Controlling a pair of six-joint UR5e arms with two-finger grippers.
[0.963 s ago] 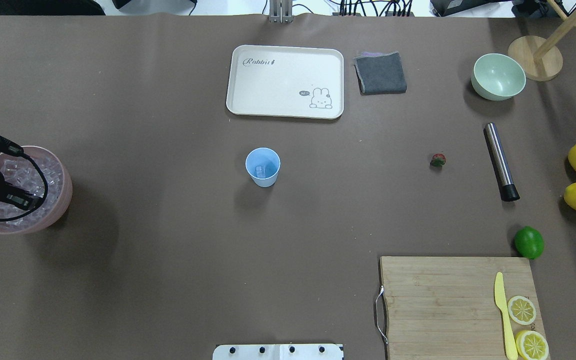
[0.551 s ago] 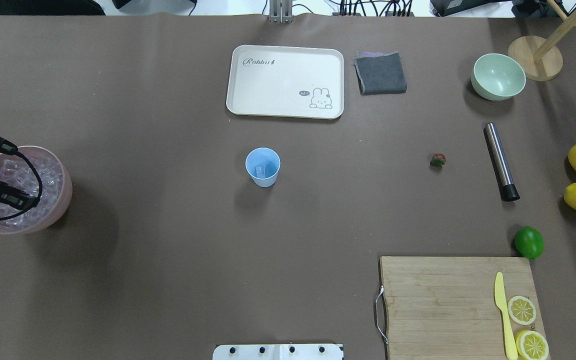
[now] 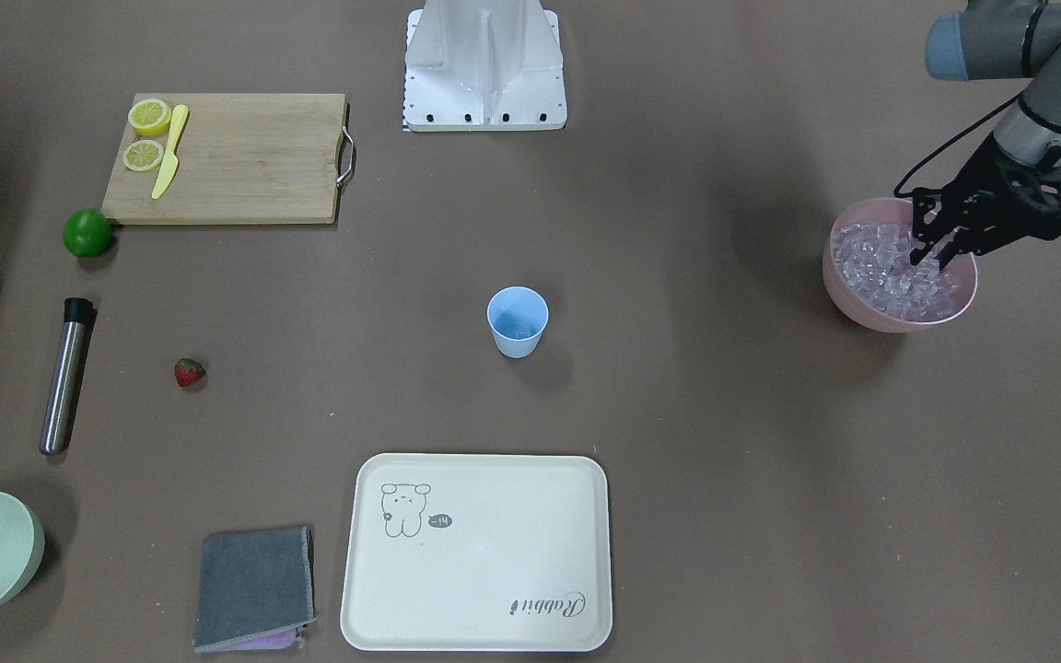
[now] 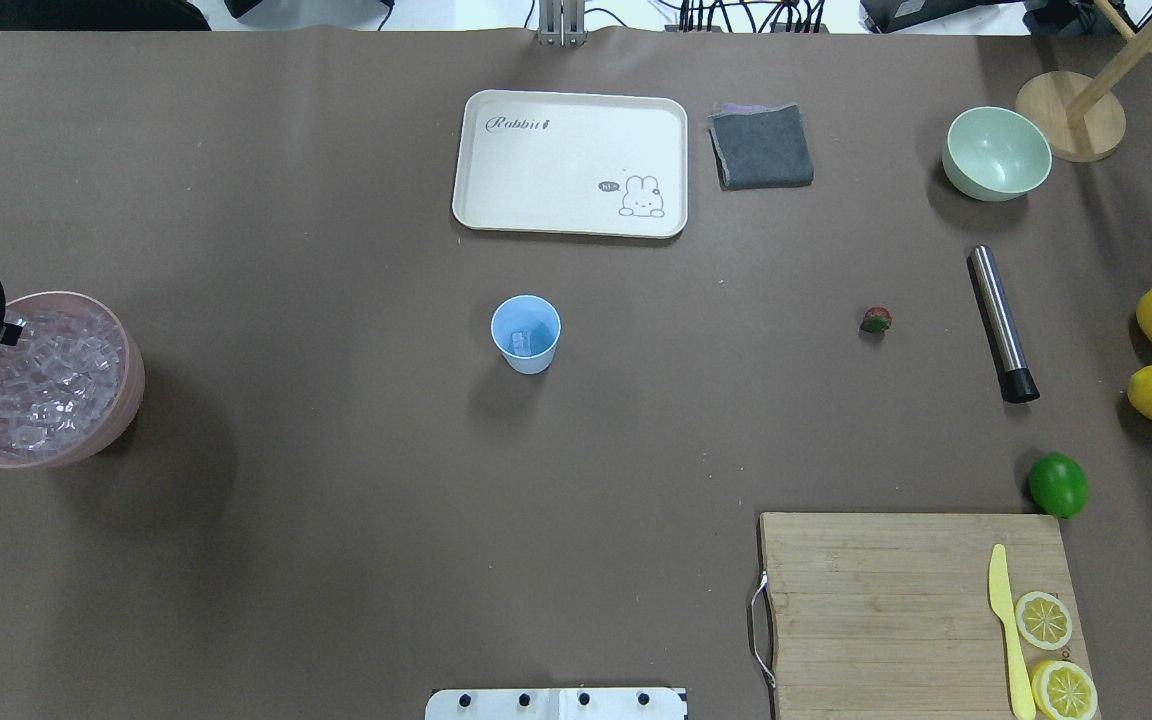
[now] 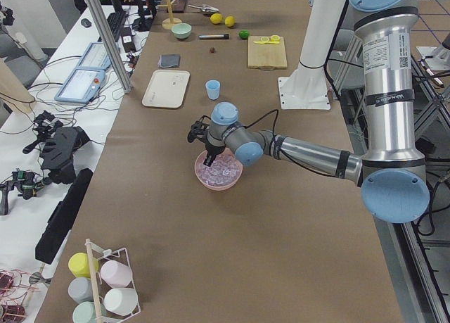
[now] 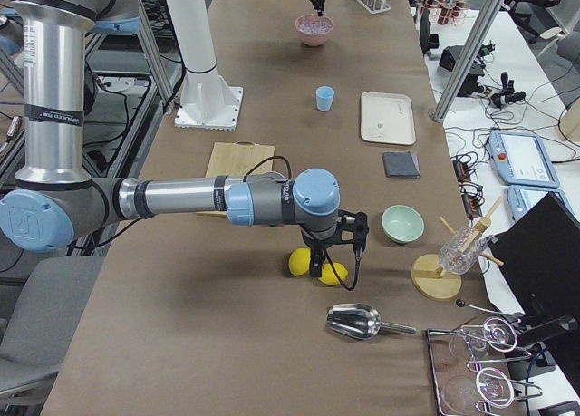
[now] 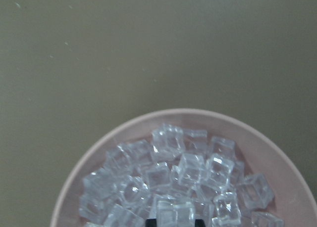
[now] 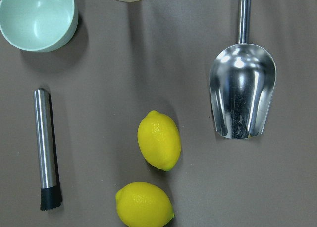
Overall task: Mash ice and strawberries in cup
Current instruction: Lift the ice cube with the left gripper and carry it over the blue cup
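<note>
Ice (image 4: 36, 385), glassy little cubes, heaps the round pink bowl (image 4: 132, 385)

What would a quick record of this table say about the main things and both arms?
ice: heaped in pink bowl; one cube in cup
cup: light blue, upright, mid-table
strawberry: on the table, outside the cup
steel rod: lying near the strawberry, untouched
left gripper: fingertips raised above the bowl's ice; grip unclear
right gripper: above two lemons; wide open
mashing: not begun
</note>
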